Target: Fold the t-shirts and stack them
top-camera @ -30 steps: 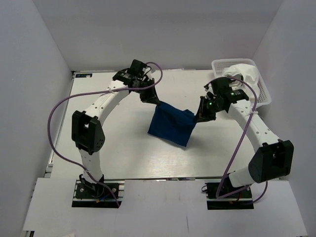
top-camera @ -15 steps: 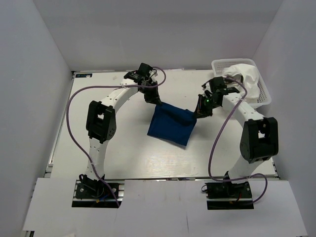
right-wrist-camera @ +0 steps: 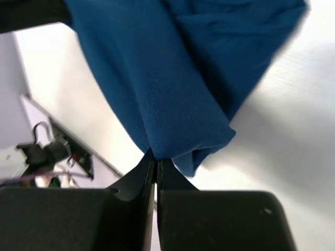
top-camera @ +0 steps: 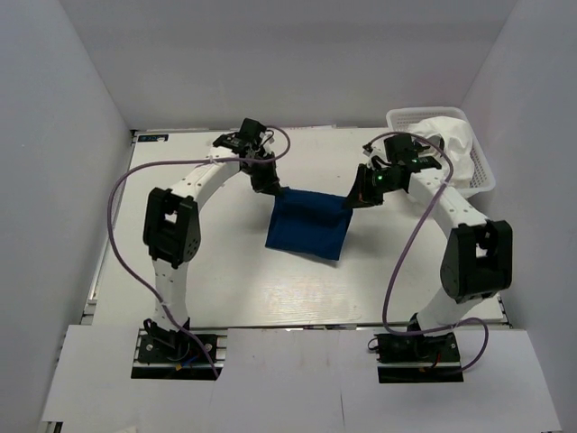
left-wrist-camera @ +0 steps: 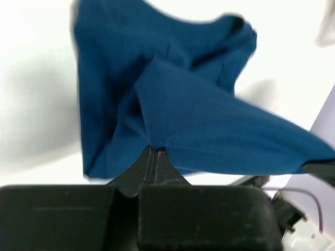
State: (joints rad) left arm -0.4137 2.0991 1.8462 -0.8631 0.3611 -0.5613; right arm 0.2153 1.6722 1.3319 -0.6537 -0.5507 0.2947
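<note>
White table (top-camera: 180, 262), navy t-shirt (top-camera: 306, 225) spread left of the basket (top-camera: 483, 167).
Left gripper (top-camera: 272, 188) and right gripper (top-camera: 352, 200) each pinch one shirt corner; white t-shirt (top-camera: 448, 135) lies in the basket.

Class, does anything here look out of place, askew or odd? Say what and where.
The white t-shirt sits crumpled in the basket at the far right corner, heaped above its rim. The navy t-shirt, pinched at its far corners by the left hand and right hand, sits slightly askew.
</note>
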